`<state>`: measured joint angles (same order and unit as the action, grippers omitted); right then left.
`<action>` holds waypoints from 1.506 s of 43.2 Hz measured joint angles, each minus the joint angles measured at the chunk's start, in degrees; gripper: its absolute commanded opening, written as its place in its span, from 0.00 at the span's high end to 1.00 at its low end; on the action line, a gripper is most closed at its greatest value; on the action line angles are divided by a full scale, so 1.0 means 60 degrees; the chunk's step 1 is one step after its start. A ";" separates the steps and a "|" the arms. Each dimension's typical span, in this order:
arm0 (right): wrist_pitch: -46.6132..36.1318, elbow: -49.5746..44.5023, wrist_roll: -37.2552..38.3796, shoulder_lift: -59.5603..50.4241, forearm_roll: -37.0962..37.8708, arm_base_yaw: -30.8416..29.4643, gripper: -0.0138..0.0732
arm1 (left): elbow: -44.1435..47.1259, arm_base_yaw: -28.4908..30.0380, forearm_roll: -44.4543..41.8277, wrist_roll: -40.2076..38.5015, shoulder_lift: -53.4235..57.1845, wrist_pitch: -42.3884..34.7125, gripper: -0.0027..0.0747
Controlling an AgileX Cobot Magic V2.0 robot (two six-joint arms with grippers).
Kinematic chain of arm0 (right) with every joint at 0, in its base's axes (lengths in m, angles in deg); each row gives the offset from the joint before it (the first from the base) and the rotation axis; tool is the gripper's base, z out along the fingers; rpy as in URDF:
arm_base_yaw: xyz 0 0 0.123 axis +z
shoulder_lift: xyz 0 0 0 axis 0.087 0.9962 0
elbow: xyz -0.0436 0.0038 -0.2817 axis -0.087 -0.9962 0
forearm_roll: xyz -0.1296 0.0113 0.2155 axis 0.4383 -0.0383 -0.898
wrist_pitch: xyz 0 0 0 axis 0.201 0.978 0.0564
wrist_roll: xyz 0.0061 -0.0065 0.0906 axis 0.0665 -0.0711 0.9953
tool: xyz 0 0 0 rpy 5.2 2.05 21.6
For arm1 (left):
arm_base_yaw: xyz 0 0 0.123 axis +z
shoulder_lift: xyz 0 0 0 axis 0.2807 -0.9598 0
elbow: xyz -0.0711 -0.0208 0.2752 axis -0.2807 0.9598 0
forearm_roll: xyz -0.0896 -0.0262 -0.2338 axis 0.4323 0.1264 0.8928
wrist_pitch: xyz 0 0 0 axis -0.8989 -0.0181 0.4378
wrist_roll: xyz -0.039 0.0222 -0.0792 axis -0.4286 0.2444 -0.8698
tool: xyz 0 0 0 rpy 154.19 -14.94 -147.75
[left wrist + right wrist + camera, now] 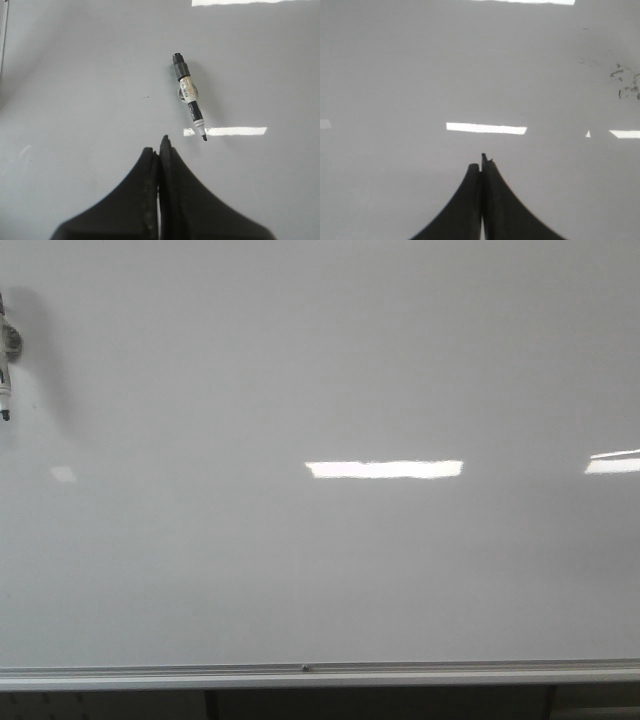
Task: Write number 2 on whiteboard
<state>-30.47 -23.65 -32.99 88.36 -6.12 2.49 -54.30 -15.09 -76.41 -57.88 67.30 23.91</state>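
Note:
The whiteboard [300, 370] fills the front view, glossy white-grey, with its silver rail [320, 672] along the bottom. No number 2 shows on it. A black and white marker [190, 98] sticks to the board on a small holder, uncapped tip pointing down; it also shows at the far left edge of the front view [5, 370]. My left gripper [158, 146] is shut and empty, a short way from the marker's tip. My right gripper [481, 162] is shut and empty, facing bare board. Neither gripper shows in the front view.
Bright rectangular light reflections [384, 469] lie on the board. Faint dark smudges [623, 82] mark the board in the right wrist view. A dark gap and frame parts show below the rail [210, 705].

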 measured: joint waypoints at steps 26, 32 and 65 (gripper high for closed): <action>0.0000 0.0000 0.0000 0.0000 0.0000 0.0000 0.92 | 0.0000 0.0000 0.0000 0.0000 0.0000 0.0000 0.99; 0.0000 0.0000 0.0000 0.0000 0.0000 0.0000 0.92 | 0.0000 0.0000 0.0000 0.0000 0.0000 -0.0016 0.99; 0.2028 0.3285 0.0000 0.0473 -0.0019 0.0000 0.92 | -0.2887 0.0000 0.0000 0.0000 -0.0149 0.0080 0.99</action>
<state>-18.30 -3.94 -32.99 91.20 -6.23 2.49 -71.62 -15.09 -76.41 -57.88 66.40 24.39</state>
